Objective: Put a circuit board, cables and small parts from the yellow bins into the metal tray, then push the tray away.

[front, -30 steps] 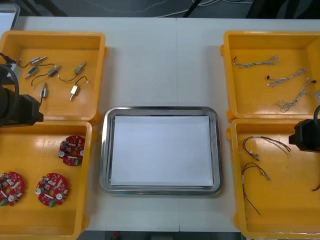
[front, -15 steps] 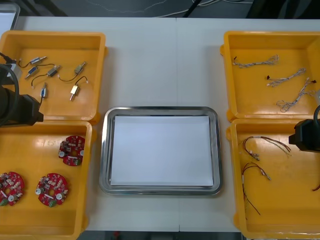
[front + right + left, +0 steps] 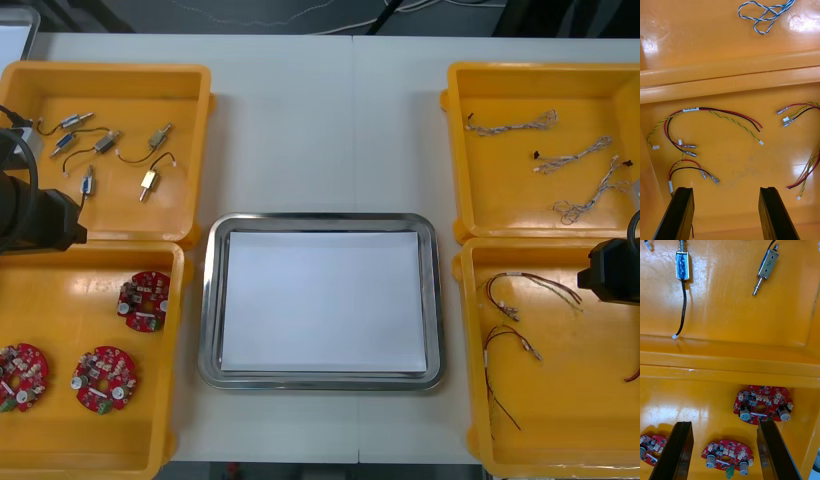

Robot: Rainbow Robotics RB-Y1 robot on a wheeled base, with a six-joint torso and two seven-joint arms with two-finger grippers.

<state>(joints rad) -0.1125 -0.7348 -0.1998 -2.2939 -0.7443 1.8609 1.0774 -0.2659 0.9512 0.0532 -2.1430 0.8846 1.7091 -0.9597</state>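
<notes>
Left gripper [image 3: 724, 426]: fingers wide apart, holding nothing, above the near left yellow bin [image 3: 60, 440]. One circuit board [image 3: 726, 455] lies between the fingers, and a second board [image 3: 762, 408] sits just beyond one fingertip. Risk: a straight descent could land that finger on the second board, or shutting could nip both. Small metal parts [image 3: 682, 265] lie farther out, past the bin wall. Right gripper [image 3: 724, 189]: also spread wide and holding nothing, with red and yellow cables [image 3: 711, 112] ahead of the fingers and a blue and white cable [image 3: 765, 13] beyond the wall. Risk: the thin wires may slip from the pads, and loops lying close together may drag a neighbour up with them. The metal tray [image 3: 320, 218], white inside, sits between the two grippers, well apart from each, with nothing in it. Writing: a white sleeve [image 3: 690, 110] on one cable, not readable, and a mark on one part [image 3: 767, 264], "8"; no brands.
</notes>
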